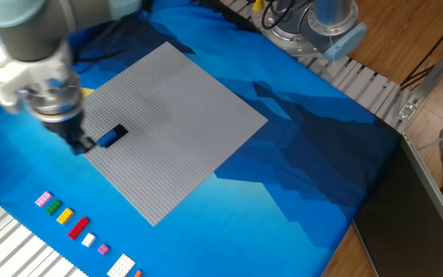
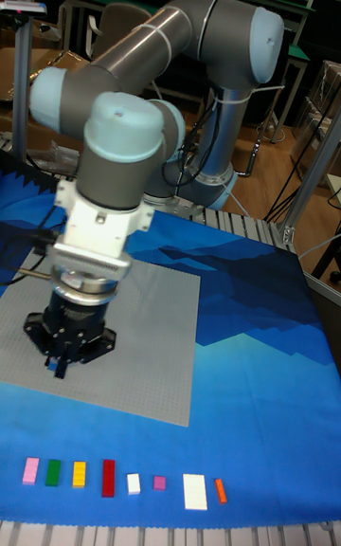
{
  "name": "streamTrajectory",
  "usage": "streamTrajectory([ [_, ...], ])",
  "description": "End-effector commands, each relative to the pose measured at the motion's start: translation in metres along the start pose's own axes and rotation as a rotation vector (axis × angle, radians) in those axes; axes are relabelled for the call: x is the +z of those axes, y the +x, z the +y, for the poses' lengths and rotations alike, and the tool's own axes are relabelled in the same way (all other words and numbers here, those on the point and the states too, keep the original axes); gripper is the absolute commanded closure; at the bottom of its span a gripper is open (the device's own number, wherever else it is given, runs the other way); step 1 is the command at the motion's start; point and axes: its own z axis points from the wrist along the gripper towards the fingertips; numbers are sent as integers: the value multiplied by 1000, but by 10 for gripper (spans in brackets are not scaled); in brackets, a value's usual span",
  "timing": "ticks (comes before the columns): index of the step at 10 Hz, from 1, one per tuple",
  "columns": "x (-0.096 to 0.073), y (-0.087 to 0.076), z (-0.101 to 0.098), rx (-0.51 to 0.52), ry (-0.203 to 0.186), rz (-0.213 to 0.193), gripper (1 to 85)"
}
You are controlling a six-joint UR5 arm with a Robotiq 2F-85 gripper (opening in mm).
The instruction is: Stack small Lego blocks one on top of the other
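The blue block sits on a black block on the baseplate, close to the plate's near-left edge. The two appear stacked, the blue one on top and the black one showing at its far end. In the tall fixed view a bit of the blue one shows at the fingertips below the gripper body.

The gripper is just left of the blocks, apart from them, with nothing between its fingers. The fingertips are dark and blurred, so I cannot tell how far they are parted. The arm reaches down from above with the wrist pointing straight at the plate; its grey elbow arcs up and back toward the base at the far right corner of the table.

Open room: the baseplate is bare to the right of and behind the blocks, across most of its area. The blue cloth runs wide to the right of the plate. To the left, the plate's edge is close to the blocks.

Along the near edge of the cloth lies a row of spare bricks: pink, green, yellow, red, white, purple, a larger white one and orange, all well apart from the plate.
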Motion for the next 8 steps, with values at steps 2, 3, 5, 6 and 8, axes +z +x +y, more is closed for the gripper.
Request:
streamTrajectory([
  [2, 17, -39, -46, -11, -11, 3, 847],
  [3, 24, -46, -43, 33, -12, -2, 847],
  [5, 29, -63, -41, 85, 15, 1, 847],
  [6, 29, -65, -45, 89, 30, 14, 847],
  [8, 27, -55, -64, 82, 45, 36, 847],
])
